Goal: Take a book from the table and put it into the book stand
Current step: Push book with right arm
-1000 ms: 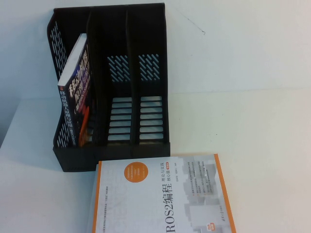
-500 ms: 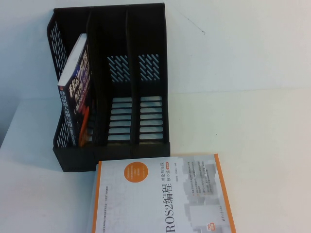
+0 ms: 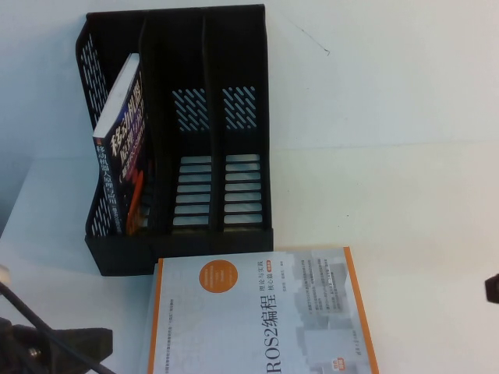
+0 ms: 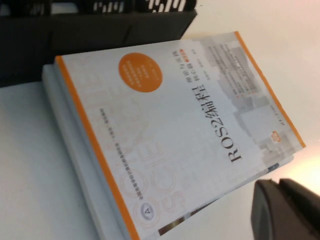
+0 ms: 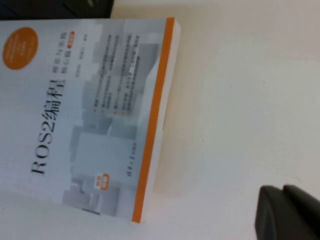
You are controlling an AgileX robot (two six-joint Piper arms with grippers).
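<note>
ROS2 book (image 3: 261,315) lies flat just in front of the book stand (image 3: 175,140). Left gripper (image 3: 58,347) sits near its left edge, right gripper (image 3: 492,288) further off the right edge. Both are closed and empty.

Flat on the table (image 3: 421,195), just in front of the book stand (image 3: 175,136): ROS2 book (image 3: 257,315). Inside the stand's leftmost compartment, leaning: second book (image 3: 121,152). Left of the ROS2 book: left gripper (image 3: 54,347). Right of it, apart: right gripper (image 3: 492,288).

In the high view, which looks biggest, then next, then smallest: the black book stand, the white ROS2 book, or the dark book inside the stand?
1. book stand
2. white ROS2 book, partly cut off by the frame
3. dark book
</note>
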